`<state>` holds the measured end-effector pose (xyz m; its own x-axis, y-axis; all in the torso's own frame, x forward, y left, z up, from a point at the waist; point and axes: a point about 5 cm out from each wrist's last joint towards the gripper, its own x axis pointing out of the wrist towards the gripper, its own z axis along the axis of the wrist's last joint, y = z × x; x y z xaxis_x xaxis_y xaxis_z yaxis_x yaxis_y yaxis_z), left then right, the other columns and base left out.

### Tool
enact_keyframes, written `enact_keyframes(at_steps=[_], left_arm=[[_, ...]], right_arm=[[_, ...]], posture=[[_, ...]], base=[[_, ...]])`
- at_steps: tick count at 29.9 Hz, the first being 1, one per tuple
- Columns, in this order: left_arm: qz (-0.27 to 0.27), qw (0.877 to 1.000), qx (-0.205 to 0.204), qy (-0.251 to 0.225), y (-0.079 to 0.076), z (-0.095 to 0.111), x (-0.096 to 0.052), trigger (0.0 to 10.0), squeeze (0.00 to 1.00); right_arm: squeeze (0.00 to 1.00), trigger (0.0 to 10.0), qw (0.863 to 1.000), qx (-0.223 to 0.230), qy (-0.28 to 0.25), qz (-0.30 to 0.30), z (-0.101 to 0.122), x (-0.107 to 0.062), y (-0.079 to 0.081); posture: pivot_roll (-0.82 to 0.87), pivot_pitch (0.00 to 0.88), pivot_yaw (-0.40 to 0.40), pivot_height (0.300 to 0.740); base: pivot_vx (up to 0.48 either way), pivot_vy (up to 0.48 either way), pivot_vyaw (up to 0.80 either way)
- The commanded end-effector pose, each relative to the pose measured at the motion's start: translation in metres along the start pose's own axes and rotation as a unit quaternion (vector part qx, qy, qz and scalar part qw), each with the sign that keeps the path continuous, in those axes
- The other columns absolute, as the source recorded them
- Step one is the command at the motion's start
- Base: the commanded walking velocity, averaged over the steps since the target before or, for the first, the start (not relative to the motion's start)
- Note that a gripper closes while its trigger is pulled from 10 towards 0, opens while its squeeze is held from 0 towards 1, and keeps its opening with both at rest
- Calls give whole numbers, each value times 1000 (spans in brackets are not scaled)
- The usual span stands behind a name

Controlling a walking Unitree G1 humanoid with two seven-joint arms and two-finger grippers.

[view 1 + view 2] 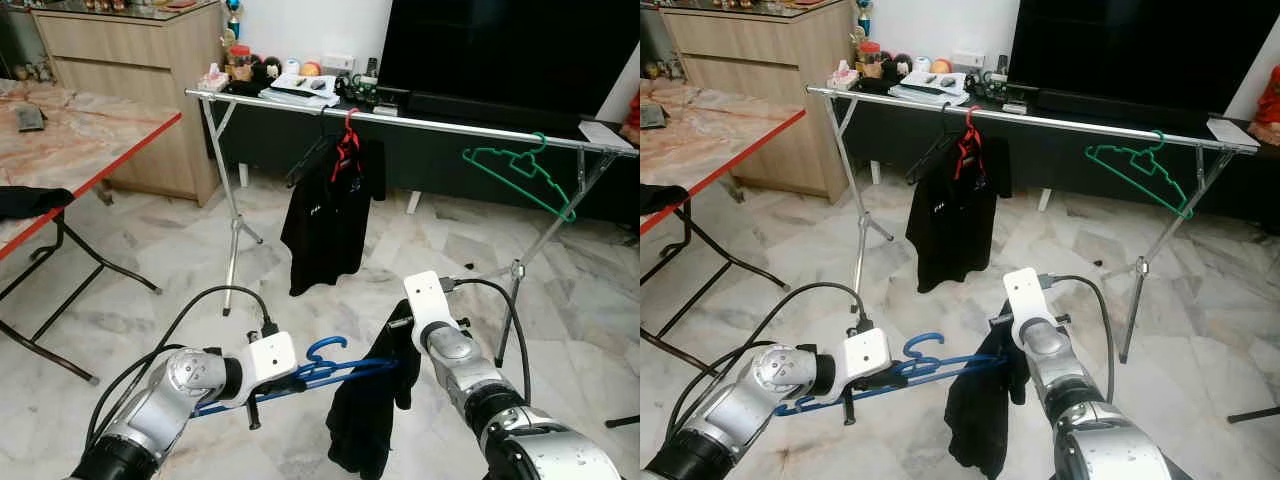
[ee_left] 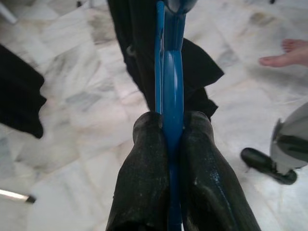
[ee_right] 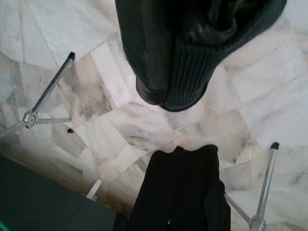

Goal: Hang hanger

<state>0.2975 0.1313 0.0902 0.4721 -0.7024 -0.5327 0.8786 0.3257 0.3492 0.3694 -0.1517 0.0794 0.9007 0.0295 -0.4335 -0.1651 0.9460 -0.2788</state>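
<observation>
left claw (image 2: 166, 144) grips blue hanger (image 1: 330, 368), garment (image 1: 365, 410) half-hiding it.

A home living room: marble floor (image 1: 300, 300), big television (image 1: 500, 50), clothes rack (image 1: 420, 122), wooden cabinet (image 1: 130, 60)

left arm (image 1: 165, 395): silver, white wrist block, black cable | right arm (image 1: 470, 370): silver, white block, black cable | black fingers (image 2: 144, 178)

blue hanger (image 1: 330, 368) | black garment (image 1: 370, 410) | green hanger (image 1: 520, 175) | red hanger (image 1: 347, 140), seemingly
</observation>
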Motion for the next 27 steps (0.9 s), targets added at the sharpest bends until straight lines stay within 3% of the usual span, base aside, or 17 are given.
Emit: enact_keyframes(at_steps=[1,11,19,23,27], left_arm=[[28,1000,6,2,5,-1,1,10000,0],[56,998,1,-15,7,5,6,10000,0],[60,995,-41,-62,4,14,8,10000,0],[68,995,-43,-65,5,15,9,10000,0],[73,989,-81,-101,4,23,9,10000,0]], right_arm=[[0,10000,1000,4,-9,-1,6,0,-3],[0,10000,1000,13,-1,23,0,0,4],[0,10000,999,23,15,26,-8,-1,4],[0,10000,999,33,19,25,-10,-1,4],[0,10000,998,48,26,16,-16,-2,4]], posture=[[159,2,-107,740],[159,0,-108,740],[160,1,-108,740],[163,2,-109,740],[162,4,-107,740]], base=[[0,0,0],[0,0,0],[0,0,0],[0,0,0],[0,0,0]])
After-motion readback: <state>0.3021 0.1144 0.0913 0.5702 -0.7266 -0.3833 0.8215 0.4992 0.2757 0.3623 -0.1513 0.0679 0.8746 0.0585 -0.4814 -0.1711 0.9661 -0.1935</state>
